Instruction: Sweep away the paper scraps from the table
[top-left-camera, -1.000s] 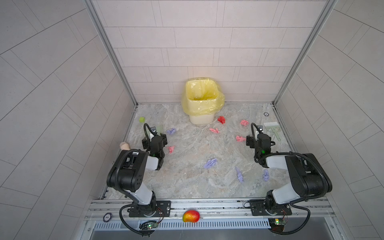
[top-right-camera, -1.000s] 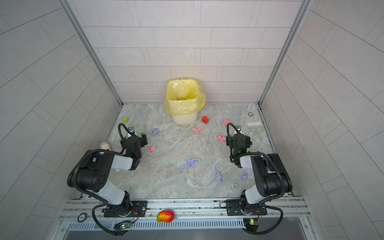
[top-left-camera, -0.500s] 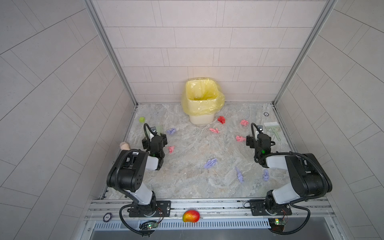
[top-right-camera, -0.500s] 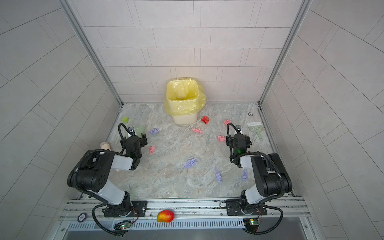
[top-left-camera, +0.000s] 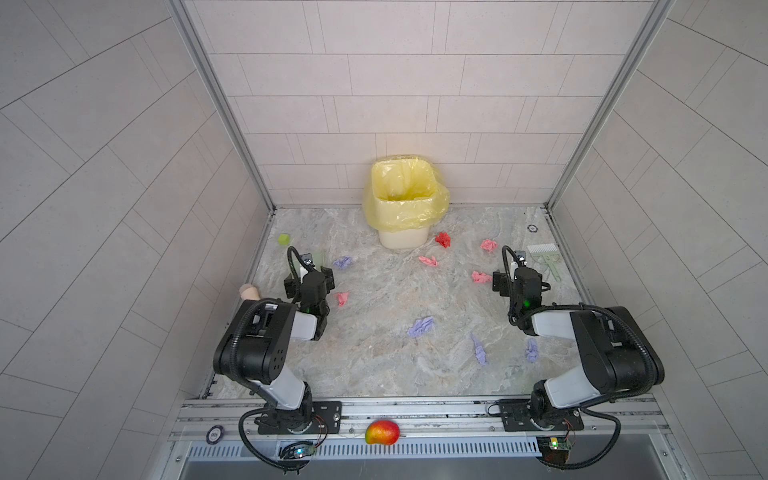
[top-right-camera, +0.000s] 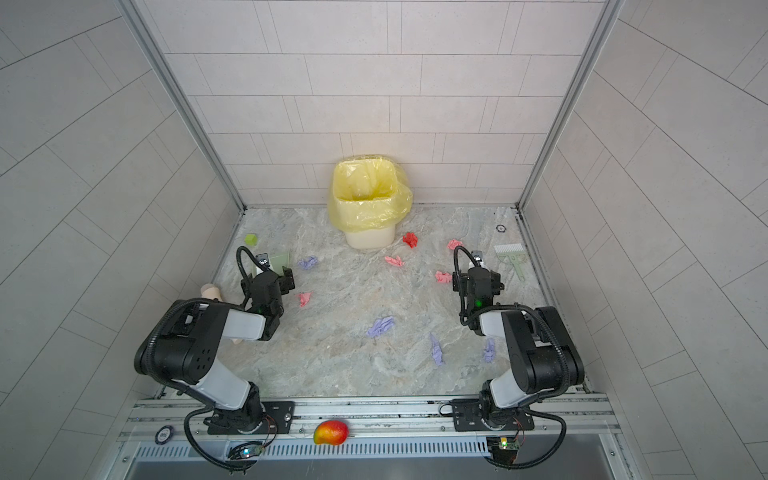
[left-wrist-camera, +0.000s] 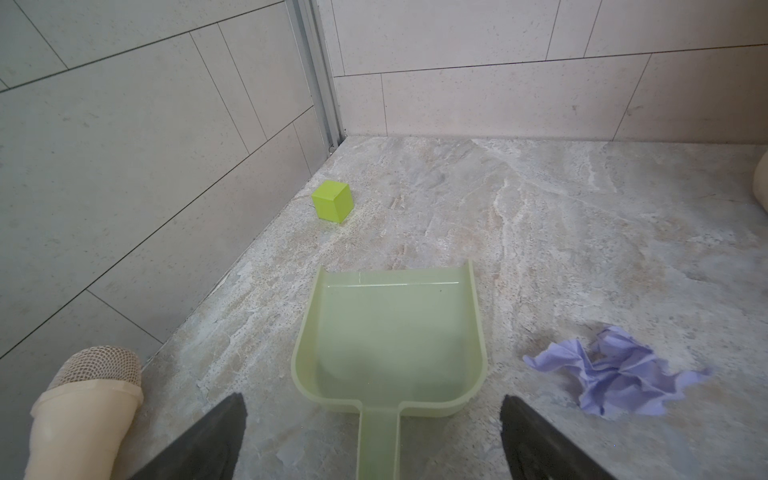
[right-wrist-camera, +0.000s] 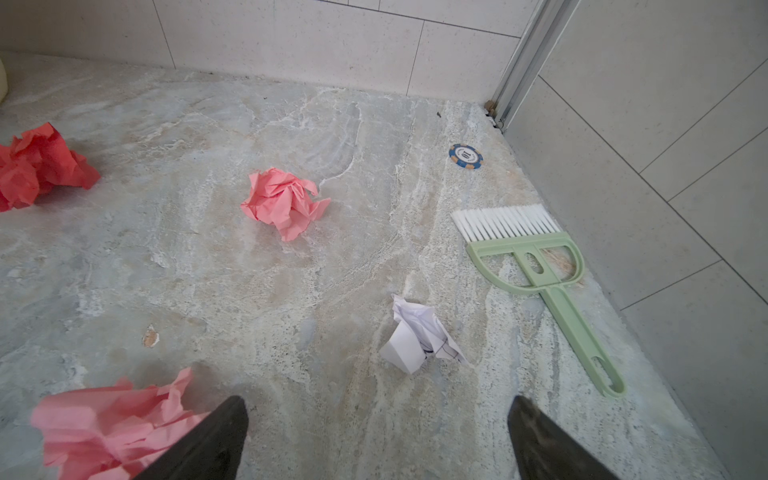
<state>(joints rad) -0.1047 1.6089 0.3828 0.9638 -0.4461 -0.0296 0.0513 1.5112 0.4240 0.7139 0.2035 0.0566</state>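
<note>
The left jaws stand wide apart and hold nothing. The green dustpan (left-wrist-camera: 390, 340) lies flat on the tabletop (left-wrist-camera: 561, 216) directly ahead of them; its handle runs back between the jaws, clear of both tips. A purple scrap (left-wrist-camera: 619, 374) lies just beside the pan.

The right jaws stand wide apart and empty. The brush (right-wrist-camera: 536, 266) lies ahead of them, off to one side, near the wall.

The paper scraps (top-left-camera: 419, 326) lie scattered on the tabletop, between the two sets of jaws and ahead of them, outside the bin (top-left-camera: 405, 199).
</note>
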